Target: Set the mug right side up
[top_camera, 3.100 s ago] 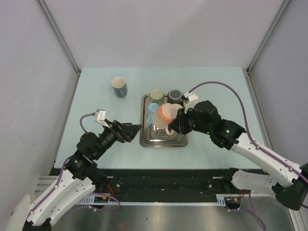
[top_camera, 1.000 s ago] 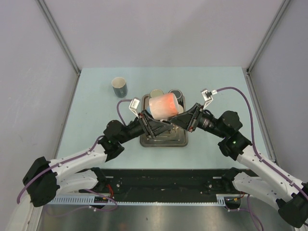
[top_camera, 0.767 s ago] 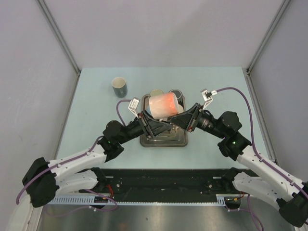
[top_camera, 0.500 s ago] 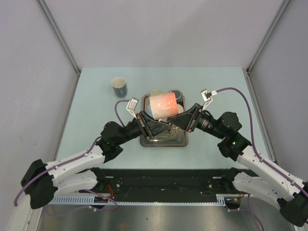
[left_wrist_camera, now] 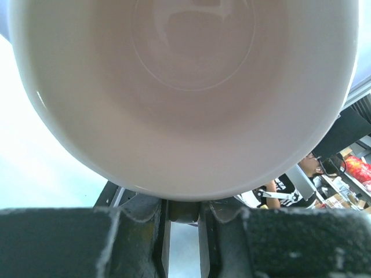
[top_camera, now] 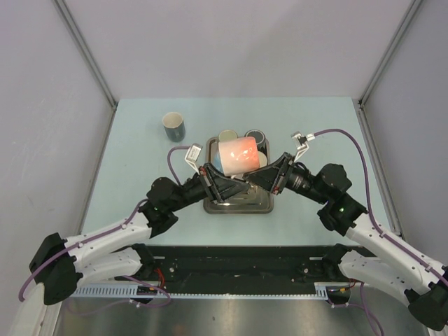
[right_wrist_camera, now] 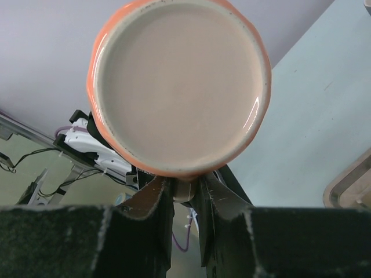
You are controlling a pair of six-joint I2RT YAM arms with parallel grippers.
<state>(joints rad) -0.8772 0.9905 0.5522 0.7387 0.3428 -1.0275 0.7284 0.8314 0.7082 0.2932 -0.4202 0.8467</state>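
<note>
Mug sideways in mid-air over tray, mouth facing left. Left gripper pinching its handle, right gripper pinching it at the base end.

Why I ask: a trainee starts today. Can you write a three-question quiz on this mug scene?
1. True or false: only the right hand grips the orange mug, and the left hand is open.
2. In the left wrist view, which part of the mug shows? A: its base. B: its open mouth. C: its handle.
3. How many cups stand on the table outside the metal tray?

Key:
1. False, both hands are shut on it.
2. B.
3. One, the dark cup.
</note>
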